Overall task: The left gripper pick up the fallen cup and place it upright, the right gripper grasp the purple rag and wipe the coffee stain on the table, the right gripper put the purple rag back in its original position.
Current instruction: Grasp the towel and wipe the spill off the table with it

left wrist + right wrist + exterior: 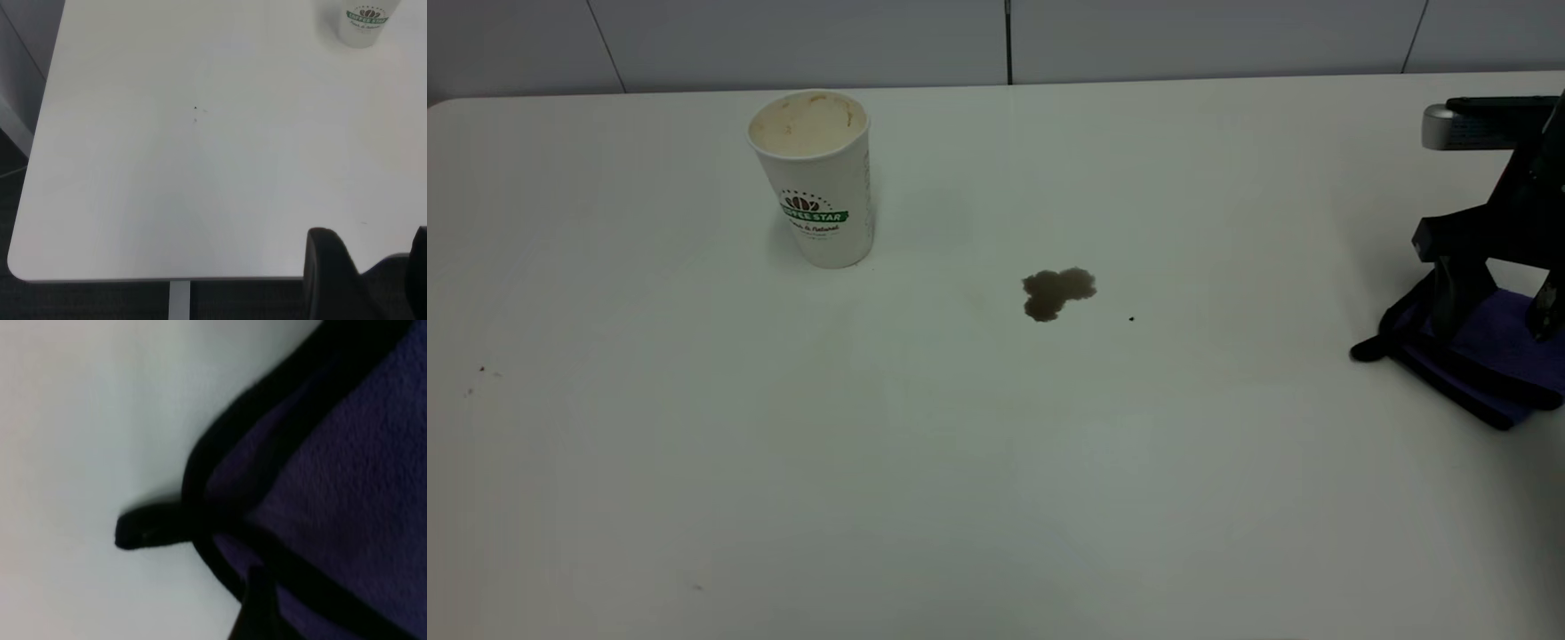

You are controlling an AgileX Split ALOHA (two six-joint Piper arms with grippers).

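Note:
The white cup with the green logo stands upright at the back left of the table; its lower part also shows in the left wrist view. The brown coffee stain lies near the table's middle, right of the cup. The purple rag lies at the right edge. My right gripper is down on the rag, jaws apart and straddling it. The right wrist view shows the rag close up, with one dark finger against it. My left gripper is open and empty, far from the cup, above the table's near corner.
A tiny dark speck lies right of the stain. A few faint specks lie at the left. The grey wall panels stand behind the table's back edge. The table's rounded corner shows in the left wrist view.

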